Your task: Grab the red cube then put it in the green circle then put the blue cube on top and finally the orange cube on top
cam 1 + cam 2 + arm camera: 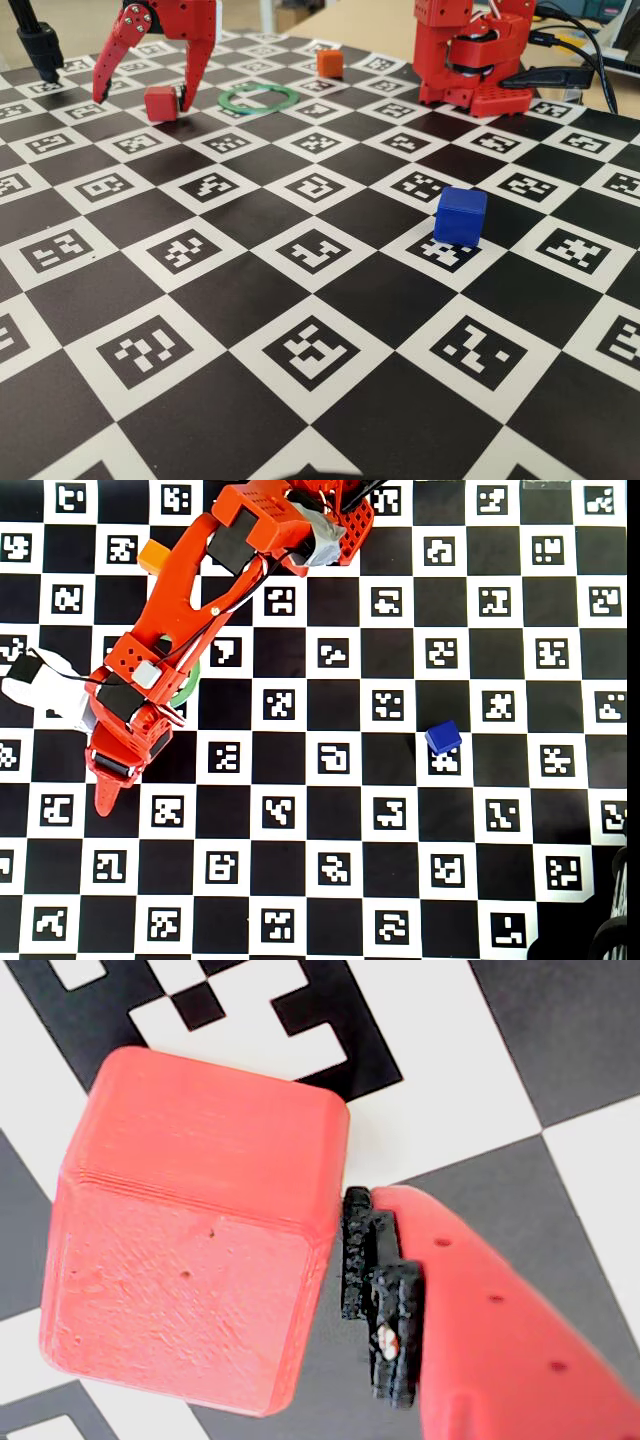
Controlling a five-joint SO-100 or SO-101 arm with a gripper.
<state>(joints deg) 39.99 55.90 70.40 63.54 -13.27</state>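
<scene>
Fixed view shows the fingers [140, 103] spread wide astride the red cube [160, 102], one pad touching its side; the green circle [258, 97] lies just beyond that finger.

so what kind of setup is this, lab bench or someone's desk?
Likely a lab or hobby robotics test bench: the table is covered by a black-and-white checkerboard mat of fiducial markers, a red 3D-printed arm's fingers touch a small matte red cube, and cables trail behind.
</scene>
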